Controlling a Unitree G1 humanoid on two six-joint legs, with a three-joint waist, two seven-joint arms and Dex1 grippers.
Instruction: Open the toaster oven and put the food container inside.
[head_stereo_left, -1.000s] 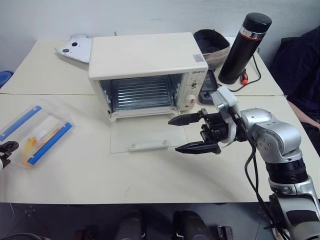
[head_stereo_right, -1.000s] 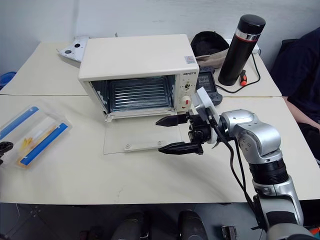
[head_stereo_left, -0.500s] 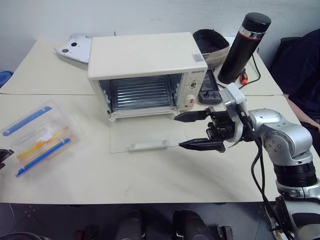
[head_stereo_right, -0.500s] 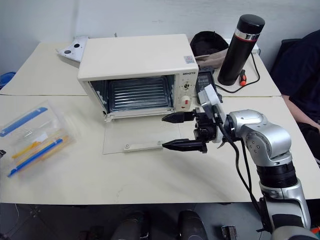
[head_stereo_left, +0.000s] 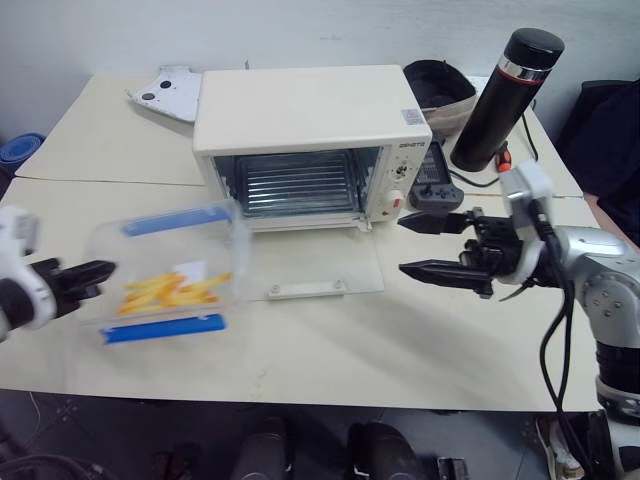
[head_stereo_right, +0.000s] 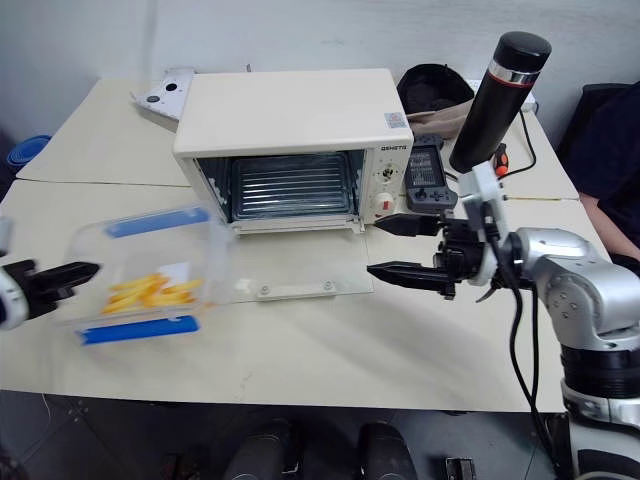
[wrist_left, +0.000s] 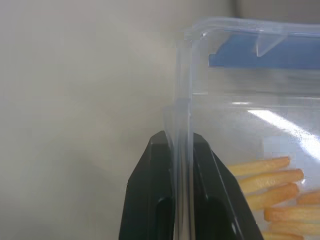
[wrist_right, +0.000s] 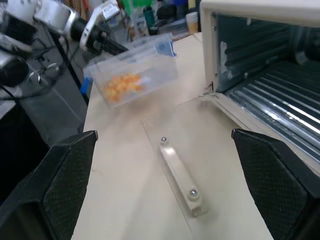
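Door: toaster oven (head_stereo_left: 312, 140) already open, glass door (head_stereo_left: 310, 268) flat on the table (head_stereo_left: 330, 350), rack bare.
Container: food container (head_stereo_left: 168, 272) off the table, left of the door, tilted, fries inside.
Left gripper (wrist_left: 181, 150): clamped on the container's end wall.
Right gripper (head_stereo_left: 437, 246): fingers spread wide, empty, right of the door.
Left to do: carry the container over the door and slide it onto the rack.

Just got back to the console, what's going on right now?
The toaster oven is already open, its glass door lying flat on the table. The left gripper is shut on one end of the food container, carrying it above the table towards the oven. The right gripper hangs open beside the door, holding nothing. The container is not inside yet.
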